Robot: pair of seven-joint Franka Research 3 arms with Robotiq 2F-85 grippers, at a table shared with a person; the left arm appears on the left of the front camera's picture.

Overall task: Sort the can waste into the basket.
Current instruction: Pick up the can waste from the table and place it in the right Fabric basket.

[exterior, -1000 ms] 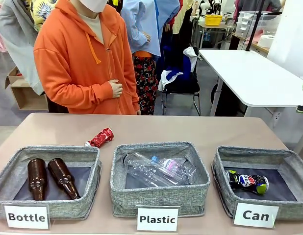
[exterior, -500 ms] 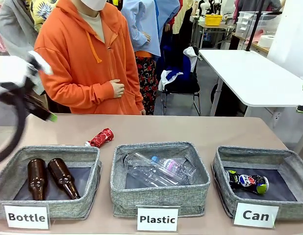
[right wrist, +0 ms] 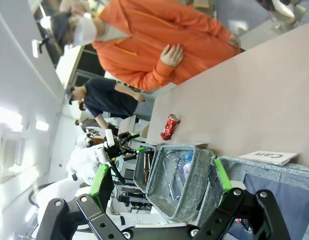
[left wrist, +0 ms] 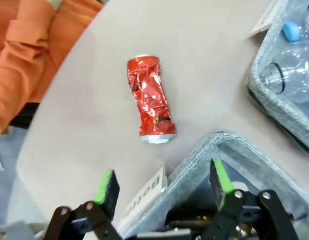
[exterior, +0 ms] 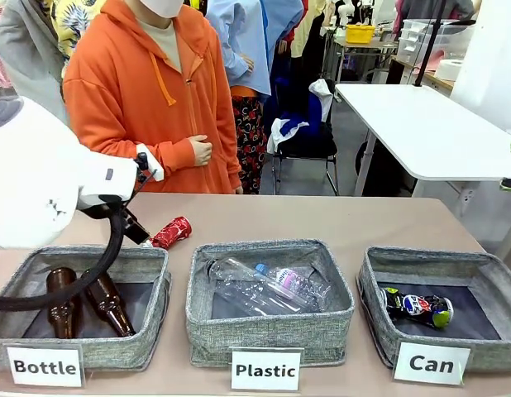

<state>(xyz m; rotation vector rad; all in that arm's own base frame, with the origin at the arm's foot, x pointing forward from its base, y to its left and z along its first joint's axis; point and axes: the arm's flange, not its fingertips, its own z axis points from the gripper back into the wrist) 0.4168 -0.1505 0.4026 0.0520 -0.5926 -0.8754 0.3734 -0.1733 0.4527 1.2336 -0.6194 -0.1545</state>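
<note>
While our left claw (left wrist: 163,181) hangs wide over a corner of the Bottle bin (left wrist: 214,142), the red can (left wrist: 149,102) lies just beyond on the worktop (left wrist: 204,55); our right claw (right wrist: 161,176) gapes wide, and the dark can (exterior: 418,307) sits in the Can basket (exterior: 375,285)

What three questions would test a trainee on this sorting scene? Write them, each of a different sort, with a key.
1. Count: how many cans lie in the Can basket?
2. Choose: the red can lies A) in the Can basket; B) on the table, just behind the Bottle basket; C) in the Plastic basket.
3. True or false: the left arm's jaws are shut on the red can.

Key
1. One, the dark can.
2. B.
3. False: the jaws stand open, apart from the can.
</note>
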